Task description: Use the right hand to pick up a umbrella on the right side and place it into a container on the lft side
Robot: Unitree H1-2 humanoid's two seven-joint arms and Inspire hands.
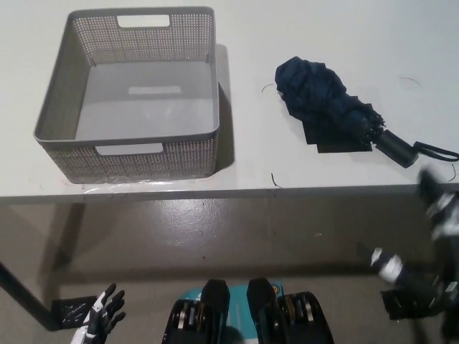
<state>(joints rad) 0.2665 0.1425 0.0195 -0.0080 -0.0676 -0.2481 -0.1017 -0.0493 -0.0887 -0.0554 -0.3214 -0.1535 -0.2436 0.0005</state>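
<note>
A folded dark navy umbrella (332,107) lies on the white table (308,43) at the right, its black handle and wrist strap pointing toward the right edge. A grey perforated basket (202,155) stands on the table's left part, holding nothing. My black right hand (439,208) shows blurred at the picture's right edge, below and right of the umbrella handle, just off the table's front edge; it is not touching the umbrella. My white left hand (102,312) hangs low at the bottom left, fingers spread, holding nothing.
The table's front edge runs across the picture's middle, with grey floor below it. A dark table leg (21,294) stands at the lower left. Bare tabletop separates basket and umbrella.
</note>
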